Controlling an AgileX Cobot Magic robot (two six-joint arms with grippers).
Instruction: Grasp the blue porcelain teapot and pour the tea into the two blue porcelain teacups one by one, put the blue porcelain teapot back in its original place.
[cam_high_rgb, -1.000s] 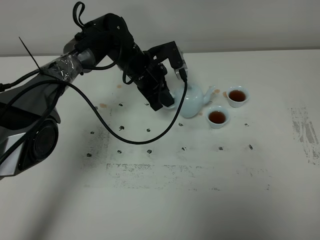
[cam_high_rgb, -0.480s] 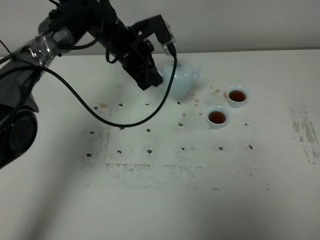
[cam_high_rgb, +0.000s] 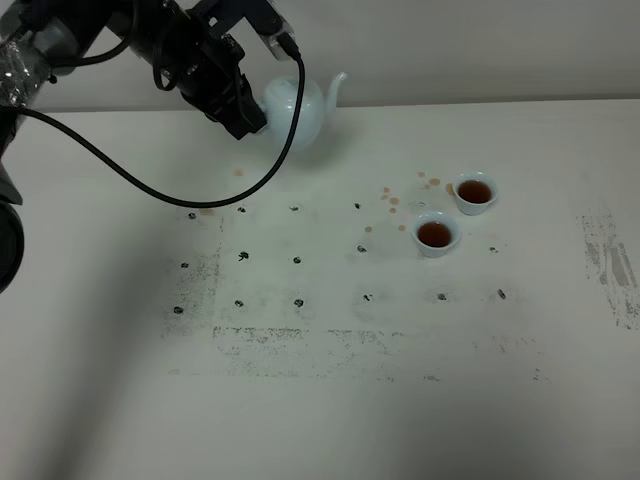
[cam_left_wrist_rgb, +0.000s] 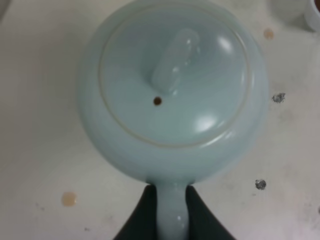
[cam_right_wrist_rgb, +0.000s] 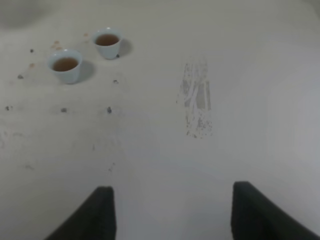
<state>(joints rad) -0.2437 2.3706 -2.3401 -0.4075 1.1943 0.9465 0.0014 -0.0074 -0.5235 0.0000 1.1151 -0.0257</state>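
The pale blue teapot (cam_high_rgb: 300, 108) is held in the air near the far edge of the table, just left of centre, spout pointing right. My left gripper (cam_high_rgb: 252, 112) is shut on its straight side handle. In the left wrist view the teapot (cam_left_wrist_rgb: 172, 90) fills the picture from above, lid and knob on top, with the gripper (cam_left_wrist_rgb: 171, 210) clamped on the handle. The two teacups (cam_high_rgb: 474, 192) (cam_high_rgb: 435, 233) stand right of centre, both holding brown tea; they also show in the right wrist view (cam_right_wrist_rgb: 107, 42) (cam_right_wrist_rgb: 65, 65). My right gripper (cam_right_wrist_rgb: 170, 212) is open and empty, out of the exterior high view.
Brown tea drips (cam_high_rgb: 390, 198) lie on the white table (cam_high_rgb: 330, 400) left of the cups, with more stains (cam_high_rgb: 207, 211) at the left. Black dot marks and scuffed grey patches (cam_high_rgb: 610, 265) cover the surface. The arm's black cable (cam_high_rgb: 240, 190) hangs over the table's left part.
My left arm has lifted the teapot away from the cups and carried it left and toward the table's far edge. Drips show where it was. The cups have not moved.
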